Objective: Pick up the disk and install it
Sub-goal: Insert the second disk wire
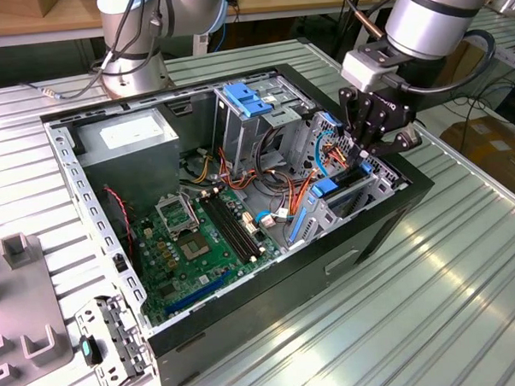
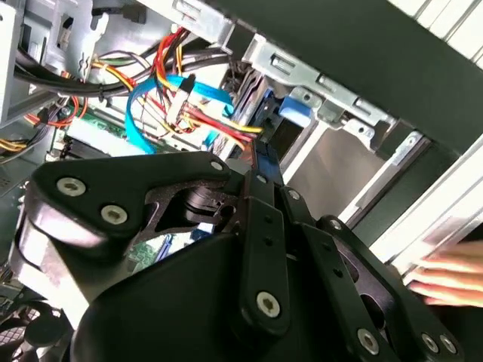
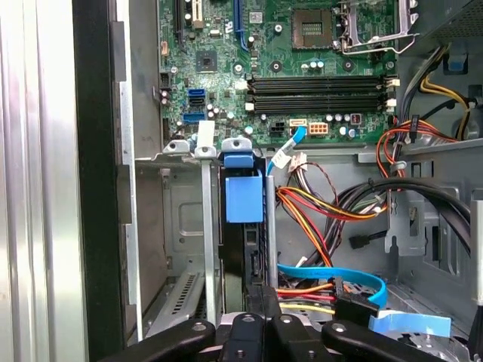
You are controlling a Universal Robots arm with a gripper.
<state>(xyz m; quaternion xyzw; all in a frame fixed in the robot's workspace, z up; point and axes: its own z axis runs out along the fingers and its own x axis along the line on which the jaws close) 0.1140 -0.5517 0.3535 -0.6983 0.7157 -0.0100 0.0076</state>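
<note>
Pincer [image 1: 364, 151] low over drive cage [image 1: 347, 193] inside open computer case [image 1: 106, 242]; disk possibly beneath.

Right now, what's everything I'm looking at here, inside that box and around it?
Computer case: one, black, open on the slatted table.
Motherboard: one, green, on the case floor.
Power supply: one, grey, far corner.
Disk: one, dark with blue rail, standing in the drive cage.
Cables: several, red, orange, yellow, black, blue, beside the cage.
Person's hand: one, by the case.
Second arm base: one, grey, behind.
Gripper: one, black, over the cage.
</note>
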